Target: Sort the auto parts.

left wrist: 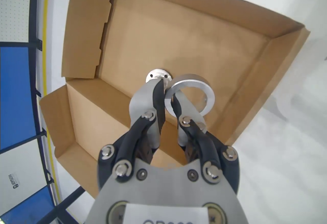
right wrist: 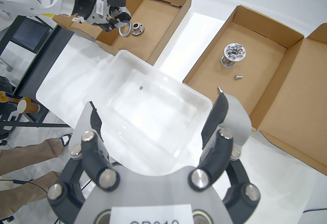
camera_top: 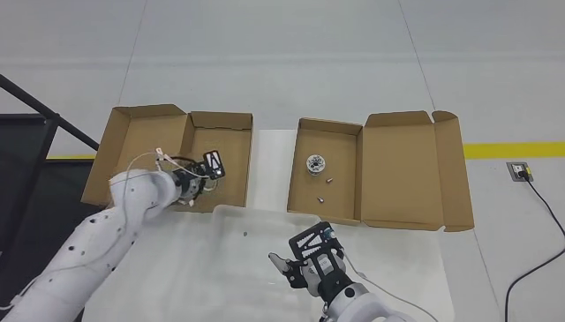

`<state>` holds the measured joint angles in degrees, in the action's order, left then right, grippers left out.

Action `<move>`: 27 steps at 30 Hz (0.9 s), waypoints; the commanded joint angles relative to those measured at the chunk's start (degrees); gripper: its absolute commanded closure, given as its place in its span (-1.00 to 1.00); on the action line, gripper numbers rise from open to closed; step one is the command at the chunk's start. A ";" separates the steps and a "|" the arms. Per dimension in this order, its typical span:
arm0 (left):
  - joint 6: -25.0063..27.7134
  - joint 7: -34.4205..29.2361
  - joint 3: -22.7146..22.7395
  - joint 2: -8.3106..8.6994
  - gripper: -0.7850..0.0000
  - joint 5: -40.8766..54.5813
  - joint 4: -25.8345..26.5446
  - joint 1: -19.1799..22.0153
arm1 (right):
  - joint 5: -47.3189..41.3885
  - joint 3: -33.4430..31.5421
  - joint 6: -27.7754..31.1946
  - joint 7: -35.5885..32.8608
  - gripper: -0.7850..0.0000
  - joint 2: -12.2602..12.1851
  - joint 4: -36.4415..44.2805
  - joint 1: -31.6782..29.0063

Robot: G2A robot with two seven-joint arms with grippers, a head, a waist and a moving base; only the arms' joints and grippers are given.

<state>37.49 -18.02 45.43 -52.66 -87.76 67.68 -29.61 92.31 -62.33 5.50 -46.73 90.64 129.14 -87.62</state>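
Left gripper (left wrist: 168, 92) is clamped on the rim of a metal ring (left wrist: 207, 97), one finger through its hole, over the left cardboard box (left wrist: 191, 38), just beside a flanged hub (left wrist: 158, 75). Right gripper (right wrist: 157, 105) hovers wide open above the white tray (right wrist: 122, 56).

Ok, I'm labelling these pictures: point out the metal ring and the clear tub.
metal ring (left wrist: 191, 79), left wrist view, far side of its band.
clear tub (right wrist: 153, 117), right wrist view, its bare floor.
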 commanded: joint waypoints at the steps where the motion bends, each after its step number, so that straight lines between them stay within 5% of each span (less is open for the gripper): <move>1: 1.06 1.32 -2.62 -1.56 1.00 -0.22 -3.50 2.58 | 0.01 0.00 -0.02 0.00 -1.00 0.00 0.00 -0.01; 15: 3.03 6.55 -11.78 -9.62 1.00 -2.03 -20.32 11.83 | 0.01 0.00 -0.02 0.00 -1.00 0.00 0.00 -0.01; 20: 2.75 7.51 -13.03 -11.61 -0.40 -2.57 -23.97 13.26 | 0.01 0.00 -0.02 0.00 -1.00 0.00 0.00 -0.01; 21: 2.69 7.73 -13.16 -11.92 -0.55 -2.65 -24.56 13.48 | 0.01 0.00 -0.02 0.00 -1.00 0.00 0.00 -0.01; 23: 2.58 8.13 -13.34 -12.48 -0.77 -2.92 -25.55 13.88 | 0.01 0.00 -0.02 0.00 -1.00 0.00 0.00 -0.01; 27: 2.18 8.97 -13.33 -13.23 -0.80 -3.62 -27.05 14.45 | 0.01 0.00 -0.02 0.00 -1.00 0.00 0.00 -0.01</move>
<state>39.84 -9.28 32.04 -65.72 -91.12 41.01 -15.30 92.31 -62.33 5.50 -46.73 90.64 129.14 -87.62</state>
